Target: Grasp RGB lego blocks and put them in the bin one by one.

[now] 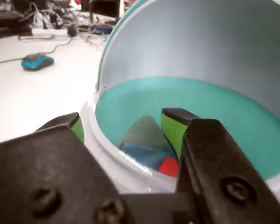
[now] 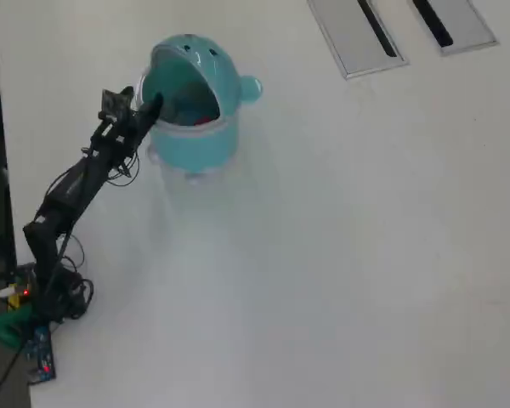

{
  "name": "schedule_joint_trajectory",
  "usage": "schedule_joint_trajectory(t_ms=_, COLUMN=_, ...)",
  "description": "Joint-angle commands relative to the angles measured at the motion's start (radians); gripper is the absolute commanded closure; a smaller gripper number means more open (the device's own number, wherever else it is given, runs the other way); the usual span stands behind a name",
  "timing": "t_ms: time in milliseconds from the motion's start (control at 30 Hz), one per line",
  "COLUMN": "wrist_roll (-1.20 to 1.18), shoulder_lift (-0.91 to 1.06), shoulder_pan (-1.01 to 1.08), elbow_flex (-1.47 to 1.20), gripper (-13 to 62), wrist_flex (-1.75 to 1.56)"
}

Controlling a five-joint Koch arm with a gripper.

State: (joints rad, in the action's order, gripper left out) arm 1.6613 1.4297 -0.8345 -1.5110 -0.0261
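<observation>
White tabletop (image 2: 340,255), two grey slotted panels (image 2: 357,34) at your far edge in the overhead view. Bin (image 2: 191,140): teal, hood raised; inside, a red block (image 1: 168,165) beside a blue block (image 1: 147,156); green block not seen. Arm (image 2: 68,191): stretched from its base up to the bin's rim. Gripper (image 1: 126,128): your jaws stand apart over the bin's mouth, green-padded, holding nothing.

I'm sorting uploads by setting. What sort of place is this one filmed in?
Probably an office or lab desk. The white table has grey slotted panels set into it, like cable ports. In the wrist view a blue computer mouse with its cord and a tangle of cables lie behind the teal bin.
</observation>
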Motion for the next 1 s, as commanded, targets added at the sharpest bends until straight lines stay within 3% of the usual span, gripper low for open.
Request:
schedule_joint_trajectory(t_ms=0, wrist_roll=0.005, shoulder_lift=0.120, shoulder_pan=-0.020, elbow_flex=0.000, gripper=18.4, wrist_flex=-0.080)
schedule_joint_trajectory(t_ms=533, wrist_roll=-0.051, shoulder_lift=0.551, shoulder_pan=0.003, elbow_flex=-0.416, gripper=17.6, wrist_flex=-0.081)
schedule_joint_trajectory(t_ms=967, wrist_roll=-0.245, shoulder_lift=0.755, shoulder_pan=0.064, elbow_flex=-0.558, gripper=16.3, wrist_flex=-0.081)
